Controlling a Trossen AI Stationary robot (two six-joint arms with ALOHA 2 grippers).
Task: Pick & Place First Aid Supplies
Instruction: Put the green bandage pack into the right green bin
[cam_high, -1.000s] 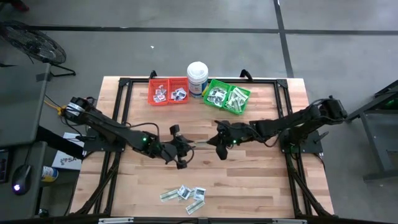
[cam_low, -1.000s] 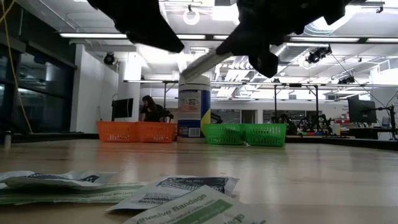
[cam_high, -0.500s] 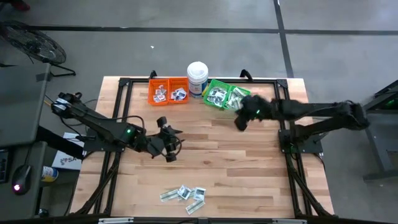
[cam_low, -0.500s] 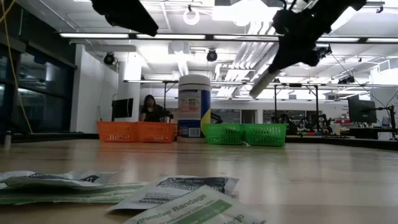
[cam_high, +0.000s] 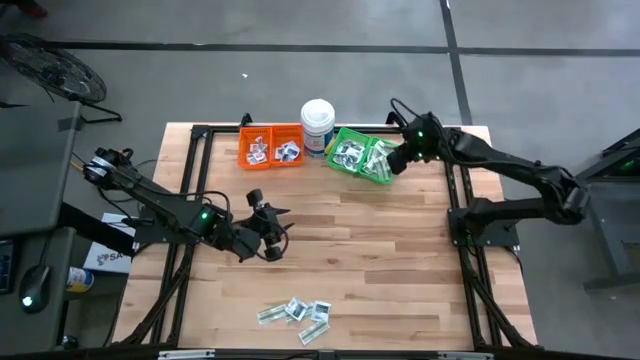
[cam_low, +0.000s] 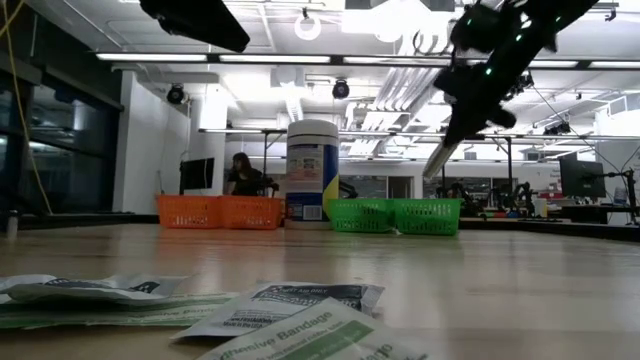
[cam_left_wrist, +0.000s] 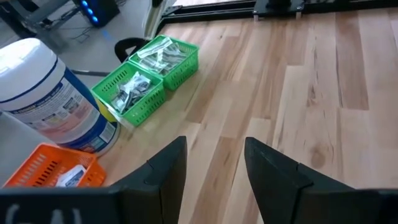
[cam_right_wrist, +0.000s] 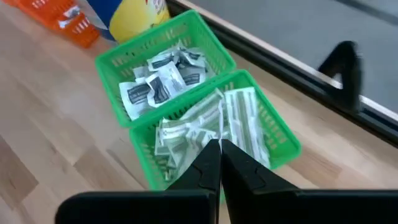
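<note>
Thin, light, floppy green-and-white paper strip packet (cam_low: 441, 158) pinched by one end in pressed-together right gripper (cam_high: 393, 163) above green plastic mesh bin (cam_high: 385, 176), likely slippery; left gripper (cam_high: 272, 226) spread, empty, mid-table.

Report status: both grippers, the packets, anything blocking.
Right gripper shut on a strip, above green bin. Left gripper open, empty, mid-table. Loose packets at front edge. Nothing blocking.
</note>
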